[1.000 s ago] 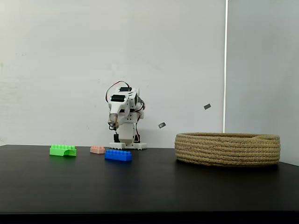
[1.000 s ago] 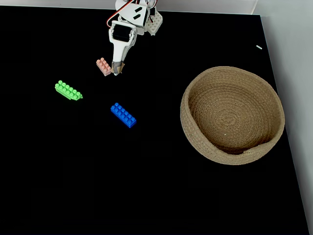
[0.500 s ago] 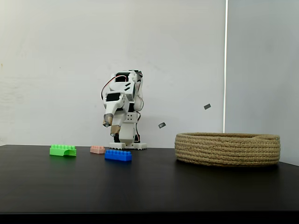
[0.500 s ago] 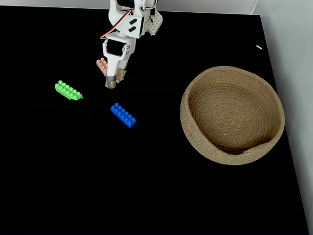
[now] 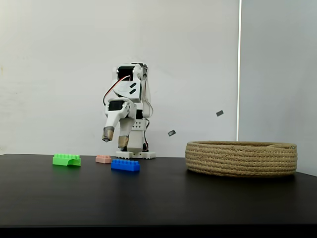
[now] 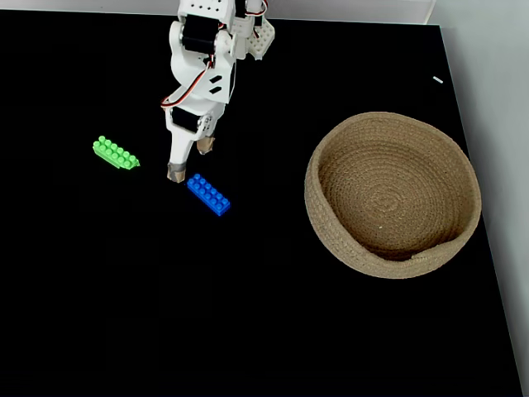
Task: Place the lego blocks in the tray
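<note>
The white arm reaches forward, and its gripper [image 6: 190, 160] hangs open above the black table, just up-left of the long blue lego block [image 6: 208, 194] in the fixed view from above. From the side, the gripper [image 5: 115, 139] is raised over the blue block [image 5: 125, 165], with clear air between. The green arched block [image 6: 116, 153] lies to the left, also seen at table level [image 5: 67, 159]. A small pale pink block [image 5: 103, 158] sits behind the blue one; from above the arm hides it. The rope tray [image 6: 388, 269] stands empty at the right [image 5: 241, 158].
The arm's white base [image 6: 258, 40] stands at the table's far edge [image 5: 134, 154]. The black tabletop [image 6: 248, 314] ends at a white wall on the right, close past the tray. Open table lies between the blocks and the tray.
The arm has lifted its elbow and swung the gripper forward from beside the pink block to near the blue block. The fingers have spread from shut to open. No block has moved.
</note>
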`<control>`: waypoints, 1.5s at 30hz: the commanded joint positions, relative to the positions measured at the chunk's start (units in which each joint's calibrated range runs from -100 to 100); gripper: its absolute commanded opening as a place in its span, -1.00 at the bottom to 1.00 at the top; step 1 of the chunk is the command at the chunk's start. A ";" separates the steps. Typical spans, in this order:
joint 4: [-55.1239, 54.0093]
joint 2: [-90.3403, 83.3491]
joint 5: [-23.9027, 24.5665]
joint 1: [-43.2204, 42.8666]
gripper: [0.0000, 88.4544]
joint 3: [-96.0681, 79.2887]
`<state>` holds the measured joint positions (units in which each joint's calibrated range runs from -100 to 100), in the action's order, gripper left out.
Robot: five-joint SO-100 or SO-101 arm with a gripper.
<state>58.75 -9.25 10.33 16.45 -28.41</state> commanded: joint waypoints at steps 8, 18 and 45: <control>4.77 9.76 1.47 -3.01 -0.28 12.86; 5.35 13.29 1.51 -3.75 -0.24 14.32; -0.98 16.12 -2.39 -4.41 -0.99 16.51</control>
<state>58.10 10.43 7.99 12.30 -13.65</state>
